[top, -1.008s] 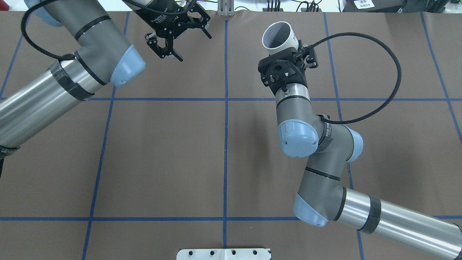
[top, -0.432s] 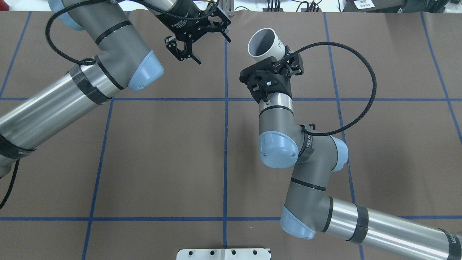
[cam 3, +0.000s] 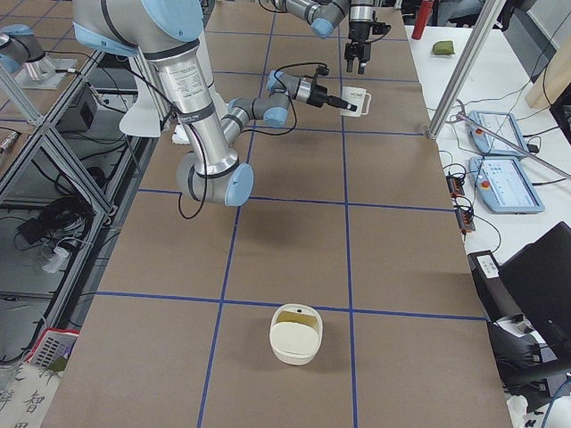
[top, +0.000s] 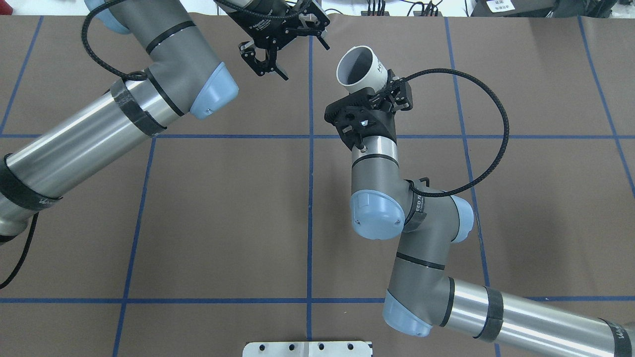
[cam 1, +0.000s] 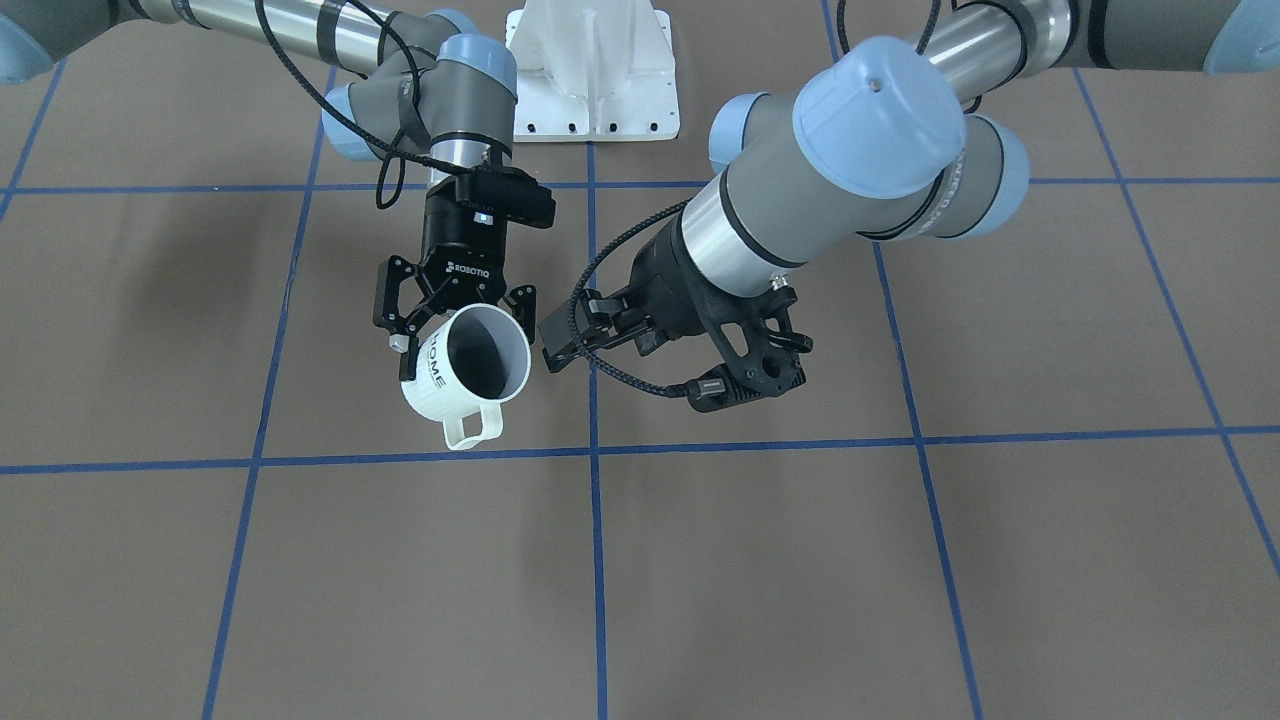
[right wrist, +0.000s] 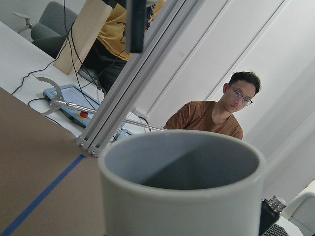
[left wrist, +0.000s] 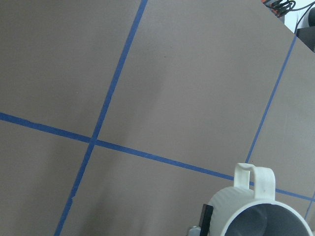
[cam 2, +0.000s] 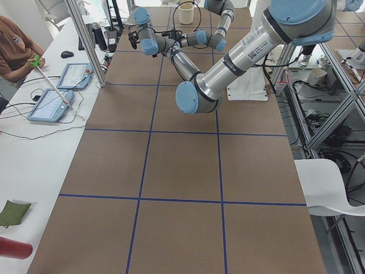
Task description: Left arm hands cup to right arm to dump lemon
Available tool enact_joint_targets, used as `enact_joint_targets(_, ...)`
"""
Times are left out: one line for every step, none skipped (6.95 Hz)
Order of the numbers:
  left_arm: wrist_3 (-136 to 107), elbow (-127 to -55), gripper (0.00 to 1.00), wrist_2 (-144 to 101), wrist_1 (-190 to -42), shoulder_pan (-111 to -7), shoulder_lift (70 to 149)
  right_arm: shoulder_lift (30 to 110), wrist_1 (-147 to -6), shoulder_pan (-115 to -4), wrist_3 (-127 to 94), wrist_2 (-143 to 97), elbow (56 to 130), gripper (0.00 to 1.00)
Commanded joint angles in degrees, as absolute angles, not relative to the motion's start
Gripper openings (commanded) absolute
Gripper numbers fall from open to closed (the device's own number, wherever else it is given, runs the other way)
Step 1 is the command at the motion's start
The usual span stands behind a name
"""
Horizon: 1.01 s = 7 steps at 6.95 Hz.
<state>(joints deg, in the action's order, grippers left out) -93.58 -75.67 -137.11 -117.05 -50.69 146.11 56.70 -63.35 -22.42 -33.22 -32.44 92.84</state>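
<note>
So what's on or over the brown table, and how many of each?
Robot arms: 2 (left arm, right arm)
White mug: 1
Cream container: 1
Total: 4

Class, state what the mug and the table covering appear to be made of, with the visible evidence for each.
The cup: probably glazed ceramic, going by its thick rim, smooth white outside and matt grey inside. The table covering: looks like matt brown paper or card, flat and glare-free. The blue lines look like stuck-on tape.
</note>
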Motion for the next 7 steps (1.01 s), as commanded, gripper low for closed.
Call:
enact_joint_targets(-93.6,-71.7,0.99,-137.0,-119.6,-50.1,148.1,56.3,-63.4,-22.0,-33.2,-32.3,92.8,0.2)
enact_joint_targets(-93.6,-70.8,0.95,-137.0,-119.9,-49.8,148.7,56.3,-63.3,-21.9,-33.3,-32.3,92.8,0.2)
enact_joint_targets(-93.6,-70.8,0.9,-137.0,-119.9,-49.7,148.9,56.3,-63.3,-21.8,-33.4,-32.3,92.8,0.2)
enact_joint_targets(-93.6,-70.8,0.85,-137.0,-120.0,-49.1,149.1,56.2,-63.3,-21.7,-33.4,-32.3,92.8,0.2)
enact_joint_targets(-93.5,-70.8,0.82,-137.0,-120.0,-48.4,149.1,56.2,-63.3,-21.7,-33.4,-32.3,92.8,0.2)
enact_joint_targets(-93.5,-70.8,0.78,-137.0,-120.1,-47.6,149.1,56.2,-63.3,-21.8,-33.4,-32.3,92.8,0.2)
enact_joint_targets(-93.6,-70.8,0.75,-137.0,-120.8,-47.0,149.0,56.1,-63.3,-21.8,-33.4,-32.3,92.8,0.2)
